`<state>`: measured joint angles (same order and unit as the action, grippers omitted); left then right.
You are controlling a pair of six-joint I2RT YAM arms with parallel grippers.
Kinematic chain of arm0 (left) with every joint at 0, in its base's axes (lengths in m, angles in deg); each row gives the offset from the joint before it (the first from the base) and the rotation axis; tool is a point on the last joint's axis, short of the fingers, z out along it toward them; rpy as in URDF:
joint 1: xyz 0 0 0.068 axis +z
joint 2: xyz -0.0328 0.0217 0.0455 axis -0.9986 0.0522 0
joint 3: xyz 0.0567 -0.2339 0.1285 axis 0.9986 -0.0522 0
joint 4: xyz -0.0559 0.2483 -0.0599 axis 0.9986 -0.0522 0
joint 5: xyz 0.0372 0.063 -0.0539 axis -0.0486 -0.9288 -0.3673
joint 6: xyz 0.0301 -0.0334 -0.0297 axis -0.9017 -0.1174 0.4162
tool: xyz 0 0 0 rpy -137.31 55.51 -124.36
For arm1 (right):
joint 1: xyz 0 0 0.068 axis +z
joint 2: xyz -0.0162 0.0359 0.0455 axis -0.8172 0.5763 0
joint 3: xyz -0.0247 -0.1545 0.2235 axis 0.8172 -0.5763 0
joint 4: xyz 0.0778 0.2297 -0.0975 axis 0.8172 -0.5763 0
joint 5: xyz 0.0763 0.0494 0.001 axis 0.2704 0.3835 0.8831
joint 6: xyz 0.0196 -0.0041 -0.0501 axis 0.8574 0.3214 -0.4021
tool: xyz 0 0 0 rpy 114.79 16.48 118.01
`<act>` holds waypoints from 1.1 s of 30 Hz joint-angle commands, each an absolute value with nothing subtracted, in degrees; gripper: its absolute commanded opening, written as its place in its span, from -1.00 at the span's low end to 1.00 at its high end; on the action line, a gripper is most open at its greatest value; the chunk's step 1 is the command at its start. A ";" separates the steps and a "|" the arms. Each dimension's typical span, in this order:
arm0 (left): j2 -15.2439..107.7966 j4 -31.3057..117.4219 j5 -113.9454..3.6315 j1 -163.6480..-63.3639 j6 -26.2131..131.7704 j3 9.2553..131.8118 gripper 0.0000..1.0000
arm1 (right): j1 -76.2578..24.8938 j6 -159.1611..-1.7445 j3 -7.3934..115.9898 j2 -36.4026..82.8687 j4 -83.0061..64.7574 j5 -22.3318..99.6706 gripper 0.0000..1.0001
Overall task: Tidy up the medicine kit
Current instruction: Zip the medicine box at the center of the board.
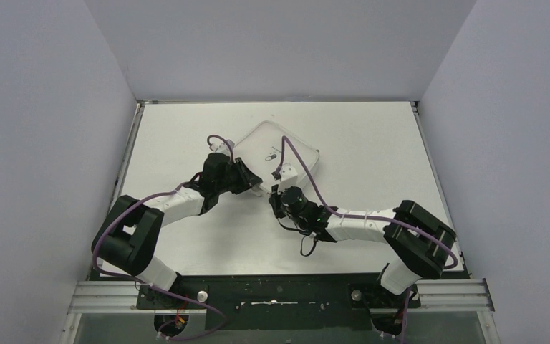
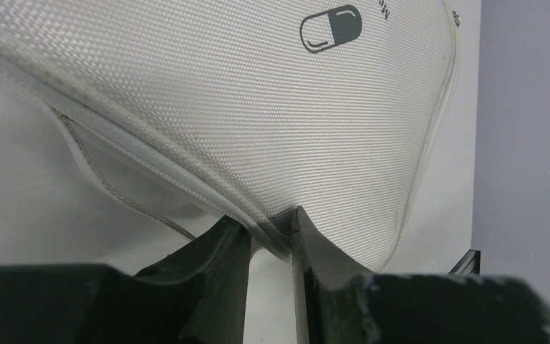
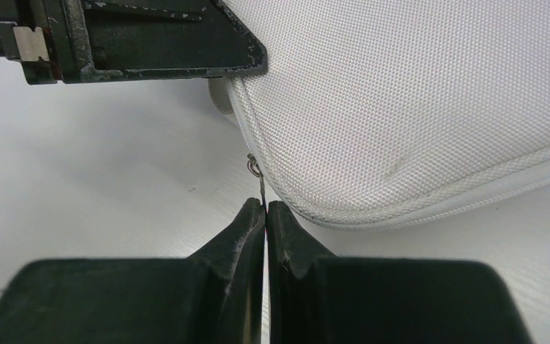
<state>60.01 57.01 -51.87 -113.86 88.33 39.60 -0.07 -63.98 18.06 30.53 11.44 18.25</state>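
A: What takes up most of the view?

B: The white surface, walled in on three sides. On it, about midway across and somewhat toward the far wall, lies the medicine kit, a pale, rounded-square case turned at an angle to the surface's edges, with one corner toward the arm bases.

A: And the arms?

B: The left arm reaches in from the near left and the right arm from the near right. Both end at that near corner of the kit, close beside each other.

A: What is the left tool doing?

B: The left tool is clamped on the kit's rim. In its wrist view the piped seam runs between the two dark fingers, and the woven top of the case spreads out beyond them.

A: The right one?

B: The right tool is pinched tight, its fingertips pressed together just off the kit's rounded edge. The left tool's dark body sits at the top left of that view, against the same edge.

A: Any markings?

B: A dark pill logo on the lid, toward the far side from the left fingers.

A: And what is the right tool pinching?

B: A thin metal zipper pull, a small ring and wire at the kit's seam. Its lower end disappears between the fingertips. I cannot tell whether the zip is undone.
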 commanded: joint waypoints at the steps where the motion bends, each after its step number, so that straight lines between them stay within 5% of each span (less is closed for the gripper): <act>1: 59.17 49.83 -57.02 -110.91 78.55 40.86 -1.00 | -2.95 -64.98 14.73 25.44 1.66 12.99 -1.00; 33: 61.00 37.56 -52.98 -109.68 65.17 47.42 -1.00 | -21.32 -74.30 13.51 22.88 4.71 18.35 -1.00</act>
